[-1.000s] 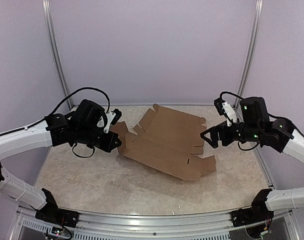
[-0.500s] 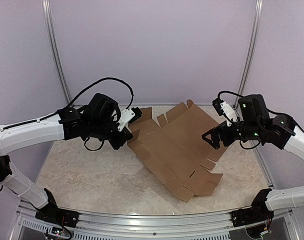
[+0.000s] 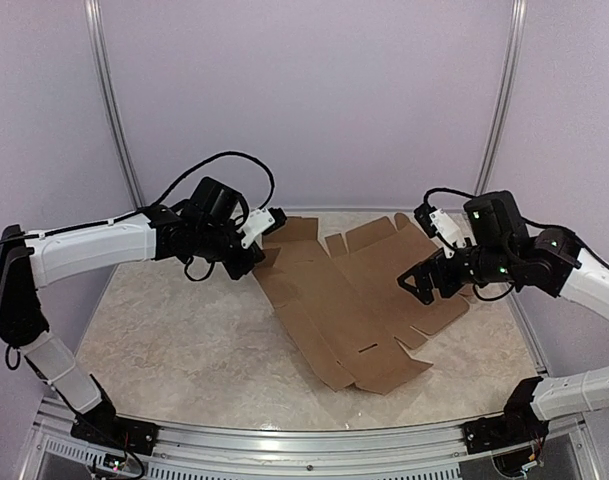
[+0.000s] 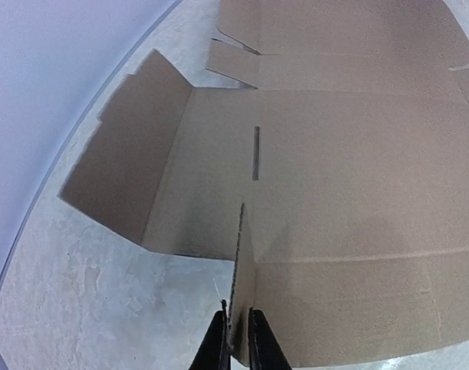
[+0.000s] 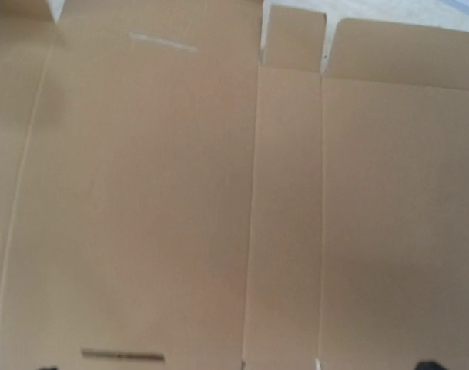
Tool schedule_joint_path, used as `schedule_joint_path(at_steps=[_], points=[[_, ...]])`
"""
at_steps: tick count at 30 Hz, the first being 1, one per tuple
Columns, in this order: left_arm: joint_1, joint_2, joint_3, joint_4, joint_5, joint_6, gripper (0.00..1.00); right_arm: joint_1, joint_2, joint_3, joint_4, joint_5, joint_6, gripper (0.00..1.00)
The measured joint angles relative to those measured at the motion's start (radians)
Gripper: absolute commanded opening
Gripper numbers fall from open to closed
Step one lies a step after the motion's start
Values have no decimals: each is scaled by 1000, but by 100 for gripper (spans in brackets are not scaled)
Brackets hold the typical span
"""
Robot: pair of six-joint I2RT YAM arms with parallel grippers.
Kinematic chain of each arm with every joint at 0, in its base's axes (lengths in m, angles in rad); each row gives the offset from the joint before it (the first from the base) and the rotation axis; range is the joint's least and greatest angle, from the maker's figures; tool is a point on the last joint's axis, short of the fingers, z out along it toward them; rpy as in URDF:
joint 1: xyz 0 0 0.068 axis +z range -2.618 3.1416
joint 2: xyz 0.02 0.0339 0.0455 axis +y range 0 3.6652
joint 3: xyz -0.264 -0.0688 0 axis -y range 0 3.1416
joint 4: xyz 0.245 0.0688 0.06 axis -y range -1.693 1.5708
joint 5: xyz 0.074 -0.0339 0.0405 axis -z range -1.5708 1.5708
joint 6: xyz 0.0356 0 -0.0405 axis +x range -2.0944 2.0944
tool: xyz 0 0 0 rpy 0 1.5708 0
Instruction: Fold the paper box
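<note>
Left pincer (image 3: 261, 258) is just letting go of a thin upturned flap at the 10 o'clock edge of the paper box (image 3: 354, 300), and the wrist view shows its two fingers (image 4: 212, 351) slightly parted, with that cardboard edge-on between them! Right pincer (image 3: 414, 282) hangs with its jaws wide apart and nothing in them over the sheet's 3 o'clock side, though whether it touches the cardboard I cannot tell. Paper box lies mostly flat and unfolded on the marbled counter (image 3: 174, 340), spread from the centre out toward 4 o'clock, slits and side tabs showing.
</note>
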Motion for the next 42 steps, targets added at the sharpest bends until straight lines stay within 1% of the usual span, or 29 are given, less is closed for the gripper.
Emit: schedule_joint_path(at_steps=[5, 8, 11, 13, 16, 19, 22, 25, 28, 31, 34, 38, 42], points=[[71, 50, 24, 36, -17, 8, 26, 11, 39, 10, 1, 11, -8, 100], [76, 73, 27, 49, -59, -20, 29, 11, 53, 21, 5, 28, -10, 100], [75, 77, 24, 52, -107, -92, 32, 12, 61, 30, 5, 55, -9, 100], [71, 58, -1, 71, -131, -176, 37, 12, 61, 31, 5, 81, -8, 100], [58, -18, -98, 105, -150, -301, 33, 12, 61, 31, 5, 122, -1, 100], [37, -119, -193, 121, -140, -433, 33, 12, 61, 31, 10, 164, 10, 100], [29, -203, -245, 124, -121, -570, 42, 13, 67, 31, 26, 201, 18, 100], [32, -269, -312, 176, -88, -723, 50, 13, 87, 31, 44, 220, 25, 100], [32, -316, -427, 256, -44, -874, 54, 13, 123, 33, 52, 233, 32, 100], [31, -322, -557, 335, 3, -1036, 57, 13, 156, 40, 53, 237, 38, 100], [31, -312, -651, 405, 44, -1165, 61, 13, 169, 43, 59, 238, 45, 100], [31, -281, -698, 520, 94, -1290, 62, 13, 169, 43, 64, 238, 59, 100], [40, -198, -723, 700, 167, -1395, 61, 13, 168, 43, 64, 238, 69, 100]])
